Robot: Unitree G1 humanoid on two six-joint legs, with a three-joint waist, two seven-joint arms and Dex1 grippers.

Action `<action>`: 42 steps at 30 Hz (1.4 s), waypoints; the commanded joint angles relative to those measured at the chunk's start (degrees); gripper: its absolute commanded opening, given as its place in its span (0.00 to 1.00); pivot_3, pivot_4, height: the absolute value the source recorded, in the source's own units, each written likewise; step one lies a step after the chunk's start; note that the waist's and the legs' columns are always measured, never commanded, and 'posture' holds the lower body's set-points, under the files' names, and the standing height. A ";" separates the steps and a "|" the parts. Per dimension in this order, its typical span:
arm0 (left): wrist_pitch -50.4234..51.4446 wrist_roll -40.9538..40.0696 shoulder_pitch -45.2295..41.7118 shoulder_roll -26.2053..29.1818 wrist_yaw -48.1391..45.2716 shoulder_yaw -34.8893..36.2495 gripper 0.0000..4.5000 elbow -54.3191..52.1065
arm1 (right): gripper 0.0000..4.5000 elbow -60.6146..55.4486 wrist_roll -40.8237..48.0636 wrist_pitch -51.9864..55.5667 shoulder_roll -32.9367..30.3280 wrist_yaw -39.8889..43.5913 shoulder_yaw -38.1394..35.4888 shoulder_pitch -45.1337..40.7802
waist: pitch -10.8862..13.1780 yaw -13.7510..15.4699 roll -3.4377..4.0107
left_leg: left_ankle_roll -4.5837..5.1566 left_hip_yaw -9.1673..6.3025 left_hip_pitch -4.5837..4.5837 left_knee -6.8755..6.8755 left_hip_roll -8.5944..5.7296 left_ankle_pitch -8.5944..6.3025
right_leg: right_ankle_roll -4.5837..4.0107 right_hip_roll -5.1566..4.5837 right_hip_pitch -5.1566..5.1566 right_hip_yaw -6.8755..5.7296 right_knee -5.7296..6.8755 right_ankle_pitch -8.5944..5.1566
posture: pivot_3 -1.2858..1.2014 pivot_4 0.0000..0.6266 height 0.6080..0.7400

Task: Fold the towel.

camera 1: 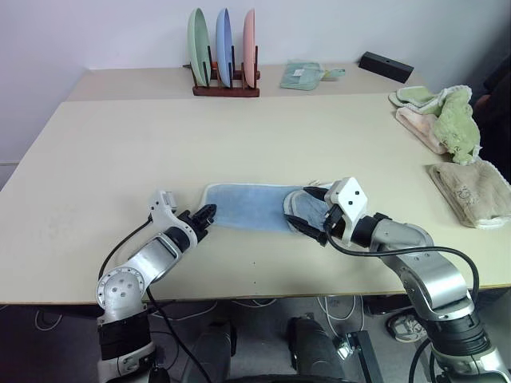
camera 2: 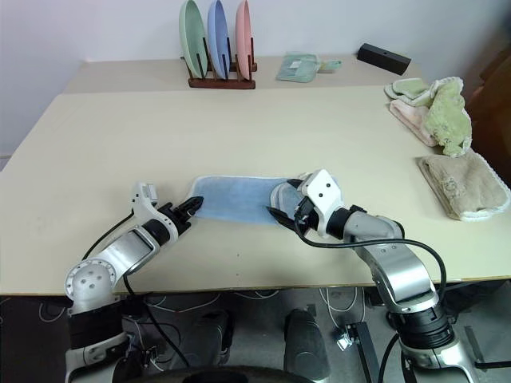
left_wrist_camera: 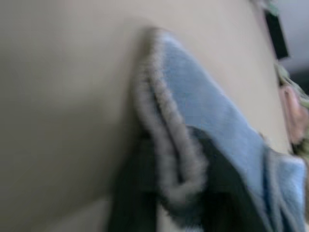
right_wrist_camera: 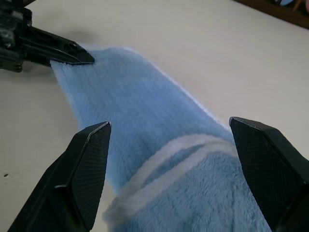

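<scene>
The light blue towel (camera 1: pixel 251 206) lies as a narrow band near the table's front edge, white piping along its rim. Its right end is folded over into a raised lump (camera 1: pixel 307 206). My left gripper (camera 1: pixel 206 215) is shut on the towel's left end; the left wrist view has the piped edge (left_wrist_camera: pixel 169 145) pinched between the dark fingers (left_wrist_camera: pixel 135 198). My right gripper (camera 1: pixel 310 219) is open around the folded right end, its fingers (right_wrist_camera: pixel 91 164) wide apart on either side of the towel (right_wrist_camera: pixel 145 111), not clamping it. The left gripper's tip (right_wrist_camera: pixel 67 54) sits at the towel's left edge.
A wooden rack with three upright plates (camera 1: pixel 225 52) stands at the back. Beside it lie a small pale green plastic thing and a black box (camera 1: pixel 386 65). Green and pink towels (camera 1: pixel 443 120) and a beige towel (camera 1: pixel 471 191) lie at the right edge.
</scene>
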 commanded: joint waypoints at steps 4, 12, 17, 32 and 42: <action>-10.06 1.94 -5.15 7.94 -8.88 6.20 0.01 0.08 | 0.89 -4.59 1.10 1.59 -1.54 -1.08 -4.83 4.17 | 0.06 -0.02 -0.10 | 0.00 0.00 -0.07 -0.01 0.00 0.00 | -0.01 0.00 -0.07 -0.01 -0.02 0.00 | 0.52 0.24 1.00; -13.80 13.38 -8.61 28.45 -31.61 -1.35 0.01 2.59 | 0.89 -5.70 5.41 0.85 -4.41 4.37 -8.51 9.07 | 0.08 0.09 -0.12 | 0.00 0.07 -0.09 -0.08 0.00 -0.01 | -0.03 0.00 -0.06 0.02 -0.15 -0.02 | 0.52 0.24 1.00; -17.24 22.77 -9.43 33.18 -45.92 -17.71 0.01 -5.48 | 0.89 -3.74 3.48 -0.18 -3.75 4.52 -6.40 7.51 | 0.12 -0.01 -0.18 | -0.01 0.08 -0.14 -0.07 0.00 -0.01 | -0.05 -0.02 -0.07 0.01 -0.20 -0.03 | 0.52 0.24 1.00; -17.46 45.84 -12.79 22.58 -45.95 -40.22 0.01 -4.15 | 0.89 -5.36 2.10 -1.20 -1.40 1.92 -3.55 8.99 | 0.14 -0.09 -0.18 | 0.00 0.06 -0.18 -0.10 0.01 -0.01 | 0.02 -0.02 -0.16 0.02 -0.14 -0.03 | 0.52 0.24 1.00; -10.17 32.81 -9.48 24.97 -53.20 -25.27 0.82 -9.53 | 0.89 -5.19 1.54 -1.44 -2.09 2.20 -3.91 8.66 | 0.15 -0.39 -0.18 | 0.00 0.05 -0.16 -0.10 0.02 -0.01 | 0.05 -0.02 -0.19 0.01 -0.07 -0.03 | 0.52 0.24 1.00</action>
